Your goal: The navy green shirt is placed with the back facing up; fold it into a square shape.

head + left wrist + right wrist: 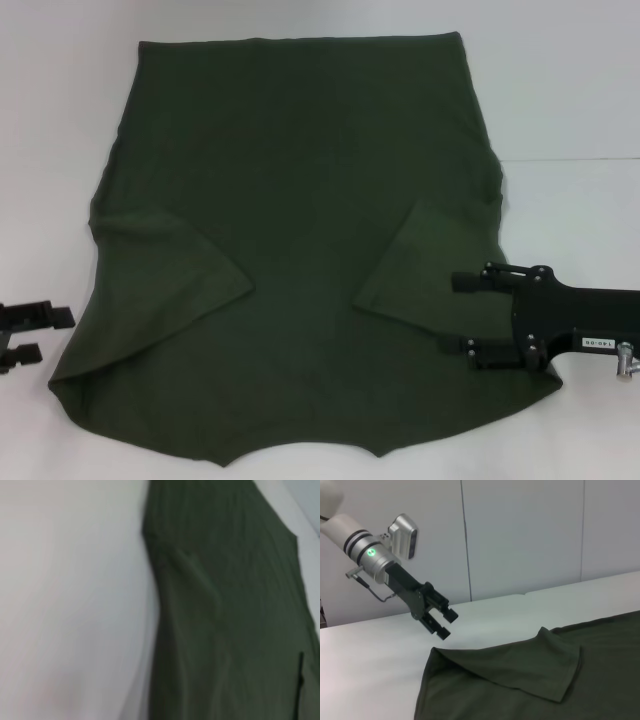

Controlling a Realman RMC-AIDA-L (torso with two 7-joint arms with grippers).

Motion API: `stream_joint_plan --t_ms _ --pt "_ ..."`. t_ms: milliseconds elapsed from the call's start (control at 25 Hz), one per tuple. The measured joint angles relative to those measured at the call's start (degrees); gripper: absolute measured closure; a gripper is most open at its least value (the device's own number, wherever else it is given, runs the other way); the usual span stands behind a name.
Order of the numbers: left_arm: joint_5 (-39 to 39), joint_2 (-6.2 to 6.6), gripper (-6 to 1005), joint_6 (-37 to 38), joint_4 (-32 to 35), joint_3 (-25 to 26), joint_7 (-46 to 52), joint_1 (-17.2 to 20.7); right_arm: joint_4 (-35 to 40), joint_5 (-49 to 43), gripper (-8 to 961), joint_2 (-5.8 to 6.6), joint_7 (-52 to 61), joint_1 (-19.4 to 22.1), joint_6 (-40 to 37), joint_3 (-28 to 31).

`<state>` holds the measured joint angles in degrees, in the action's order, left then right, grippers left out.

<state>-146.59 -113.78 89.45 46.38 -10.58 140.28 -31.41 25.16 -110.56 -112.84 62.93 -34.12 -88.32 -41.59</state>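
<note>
Nearest you, at the lower edge of the head view, lies the notched near edge of the navy green shirt (300,250), spread plain side up on the white table (570,100). No lettering shows on the fabric.

Reading from your left: the left gripper (25,330) hangs just off the shirt's left border, over bare table, its two fingers apart and holding nothing. The right wrist view confirms this, showing the left gripper (439,621) lifted above the tabletop, released, near the shirt's corner.

Next, the left sleeve (175,265) is folded inward and lies flat on the body. Across a strip of plain cloth, the right sleeve (425,260) is folded in likewise, presumably so that both sides run straight for the folds to come.

At the far right, the right gripper (458,314) reaches in over the shirt's right part beside that sleeve, its fingers spread and grasping nothing. A small white label on its body (590,343) appears to read "140-06".
</note>
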Motion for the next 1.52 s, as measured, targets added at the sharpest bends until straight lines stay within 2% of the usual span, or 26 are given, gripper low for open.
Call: stream_joint_plan --t_ms 440,920,1520 --pt "-1.8 -0.28 203 -3.1 -3.4 -0.7 0.3 0.3 0.1 -0.1 90 0.08 -0.5 -0.4 -0.5 0.0" --pt "-4.2 -0.2 202 -2.3 -6.2 -0.8 1.1 -0.1 0.1 -0.1 91 0.08 -0.6 -0.6 -0.8 0.0" --pt "-4.3 0.05 204 -5.1 -6.8 -0.8 4.0 -0.8 0.1 -0.1 92 -0.17 -1.3 -0.2 -1.1 0.0"
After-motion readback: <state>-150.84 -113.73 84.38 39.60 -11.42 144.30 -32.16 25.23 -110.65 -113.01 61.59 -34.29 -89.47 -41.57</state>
